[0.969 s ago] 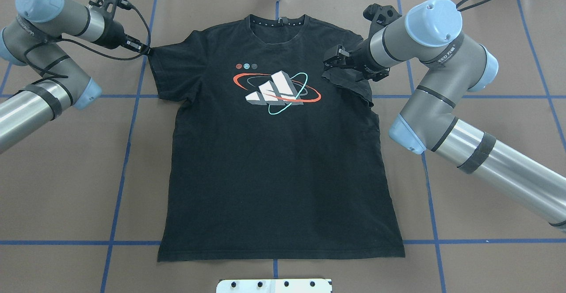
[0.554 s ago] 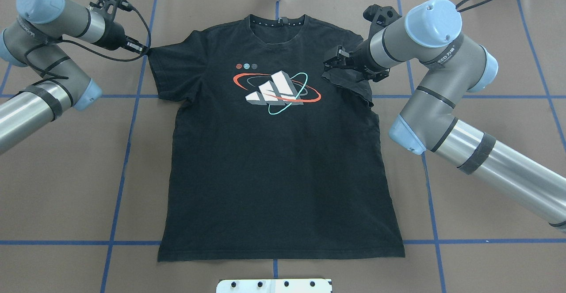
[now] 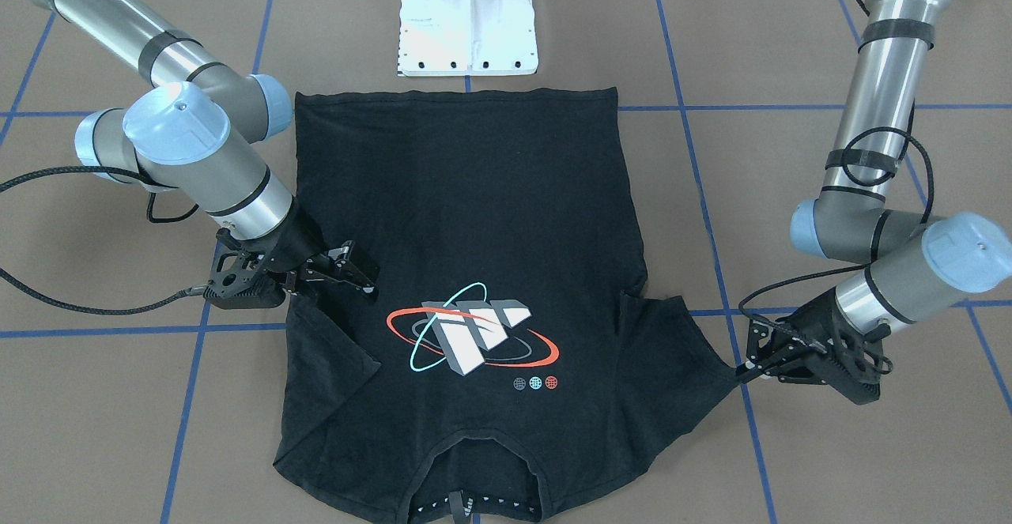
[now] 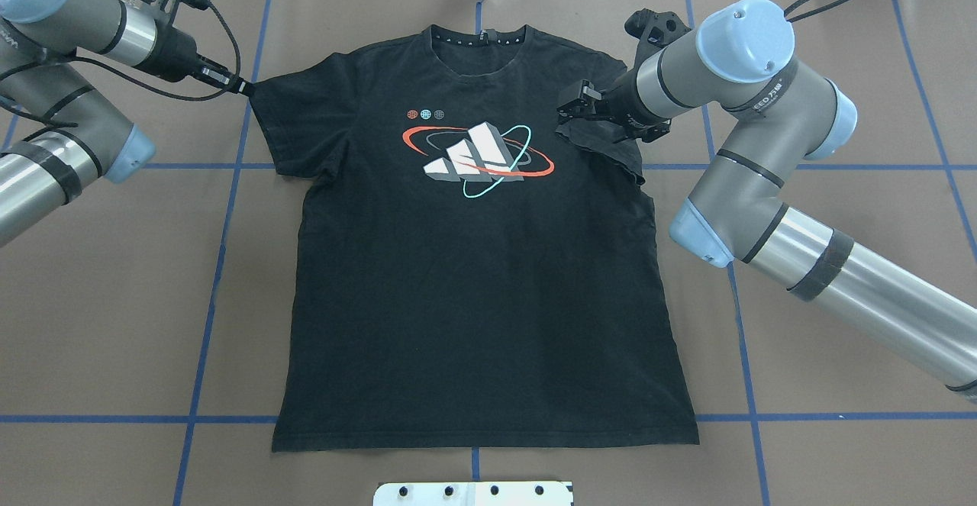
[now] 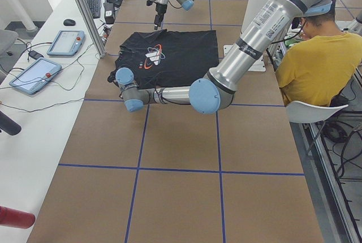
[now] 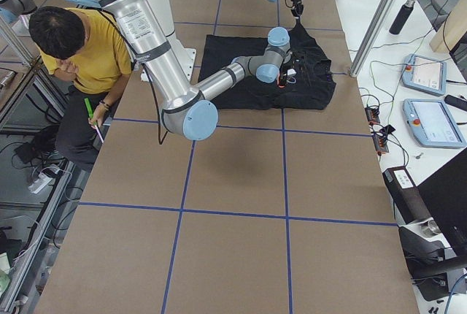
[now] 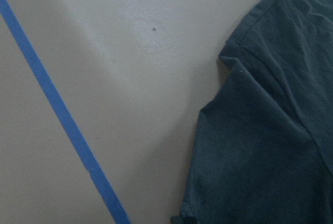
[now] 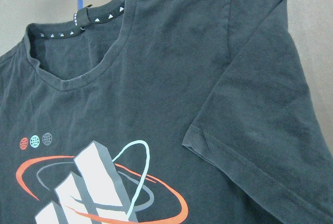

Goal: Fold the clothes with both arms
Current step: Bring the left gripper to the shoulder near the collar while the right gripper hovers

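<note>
Left arm (image 4: 114,29) has drawn outward, left gripper (image 4: 244,88) clamped on the T-shirt (image 4: 473,300) sleeve tip; right gripper (image 4: 569,111) fingers apart over its folded sleeve.

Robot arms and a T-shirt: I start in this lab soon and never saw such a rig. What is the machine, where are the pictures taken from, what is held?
Two metal arms, each ending in two-finger jaws. The pictures come from behind the robot, facing it, each table end, and each wrist. On the brown table a black T-shirt lies flat, print up. The left arm has its jaws shut on one sleeve tip, which is drawn out to a point. The right arm holds its jaws over the other sleeve, folded inward; they are open and grip nothing.
</note>
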Controlling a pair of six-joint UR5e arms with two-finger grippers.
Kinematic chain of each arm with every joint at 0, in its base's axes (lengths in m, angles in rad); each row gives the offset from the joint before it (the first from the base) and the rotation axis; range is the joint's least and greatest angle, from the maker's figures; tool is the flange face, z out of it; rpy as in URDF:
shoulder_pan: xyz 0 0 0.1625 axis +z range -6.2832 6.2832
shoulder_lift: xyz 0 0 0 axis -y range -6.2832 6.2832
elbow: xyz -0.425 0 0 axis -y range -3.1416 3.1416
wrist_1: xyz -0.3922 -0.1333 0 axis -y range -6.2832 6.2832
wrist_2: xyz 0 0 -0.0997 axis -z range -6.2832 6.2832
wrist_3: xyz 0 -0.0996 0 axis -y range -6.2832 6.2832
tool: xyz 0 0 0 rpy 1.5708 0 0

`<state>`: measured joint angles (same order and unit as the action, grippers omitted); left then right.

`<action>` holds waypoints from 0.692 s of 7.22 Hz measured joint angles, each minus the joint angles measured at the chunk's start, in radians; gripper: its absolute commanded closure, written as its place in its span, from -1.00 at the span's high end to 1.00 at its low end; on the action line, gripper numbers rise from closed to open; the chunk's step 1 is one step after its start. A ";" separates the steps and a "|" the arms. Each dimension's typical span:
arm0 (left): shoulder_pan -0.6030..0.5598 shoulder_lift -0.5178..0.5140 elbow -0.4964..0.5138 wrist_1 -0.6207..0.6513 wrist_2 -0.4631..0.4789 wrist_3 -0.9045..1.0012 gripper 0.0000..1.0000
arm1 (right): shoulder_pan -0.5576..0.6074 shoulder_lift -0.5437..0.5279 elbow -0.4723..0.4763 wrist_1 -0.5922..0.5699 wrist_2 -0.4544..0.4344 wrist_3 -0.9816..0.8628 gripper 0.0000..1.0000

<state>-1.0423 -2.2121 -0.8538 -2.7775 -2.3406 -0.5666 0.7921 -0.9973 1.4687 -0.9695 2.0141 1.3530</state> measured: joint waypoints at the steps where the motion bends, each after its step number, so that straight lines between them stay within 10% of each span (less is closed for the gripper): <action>1: -0.001 0.016 -0.044 0.010 -0.010 -0.021 -1.00 | 0.000 0.000 0.000 0.000 0.000 0.000 1.00; 5: 0.001 0.062 -0.202 0.056 -0.028 -0.207 -1.00 | 0.001 0.000 0.000 0.000 0.001 0.000 1.00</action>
<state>-1.0412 -2.1499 -1.0555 -2.7218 -2.3685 -0.7739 0.7930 -0.9971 1.4688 -0.9695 2.0156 1.3530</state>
